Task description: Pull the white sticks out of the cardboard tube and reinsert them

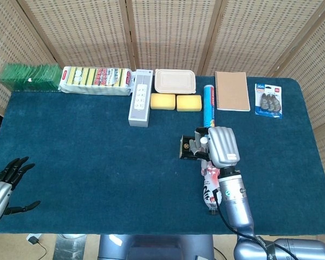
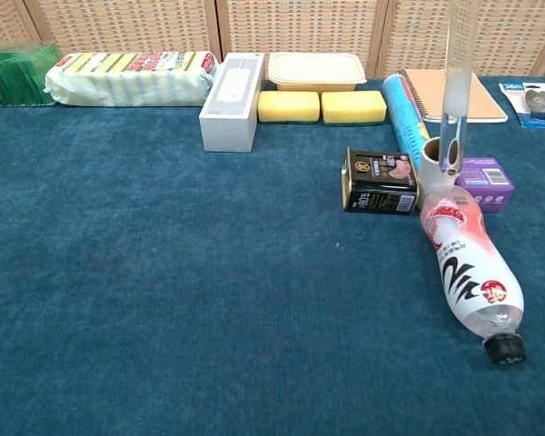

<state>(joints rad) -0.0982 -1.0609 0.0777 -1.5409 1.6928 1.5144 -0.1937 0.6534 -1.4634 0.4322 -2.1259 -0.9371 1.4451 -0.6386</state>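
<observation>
My right hand (image 1: 222,146) hovers over the short cardboard tube (image 2: 431,168), upright between the black tin (image 2: 380,182) and purple box (image 2: 484,182). It is gripping. Both views show a translucent white stick (image 2: 456,82) hanging from its fingers. My left hand (image 1: 8,184) rests open, empty, at the worktop (image 1: 97,162) edge.

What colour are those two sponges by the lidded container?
Yellow sponges, clearest in the chest view.
</observation>
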